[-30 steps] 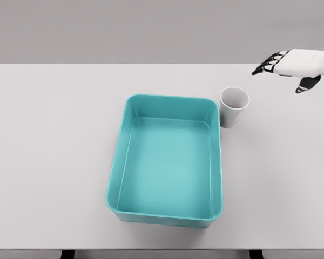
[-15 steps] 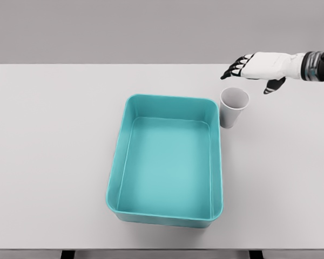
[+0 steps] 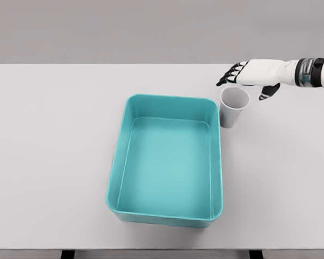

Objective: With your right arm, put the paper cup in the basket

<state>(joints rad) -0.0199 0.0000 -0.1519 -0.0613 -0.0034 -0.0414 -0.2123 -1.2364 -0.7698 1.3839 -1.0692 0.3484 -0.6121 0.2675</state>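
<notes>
A white paper cup (image 3: 234,106) stands upright on the table, just right of the teal basket (image 3: 167,210) near its far right corner. My right hand (image 3: 247,81) hovers just behind and above the cup's rim, with its fingers (image 3: 229,74) stretched out to the left and the thumb (image 3: 268,93) hanging down on the cup's right. It is open and holds nothing. The basket is a rectangular tub with nothing in it. The left arm does not show.
The pale grey table (image 3: 54,151) runs across the whole view, with its front edge at the bottom. A plain grey wall lies behind it.
My right hand has come in from the far right edge toward the left and slightly down, and now reaches the space over the cup. The cup and basket have not moved.
</notes>
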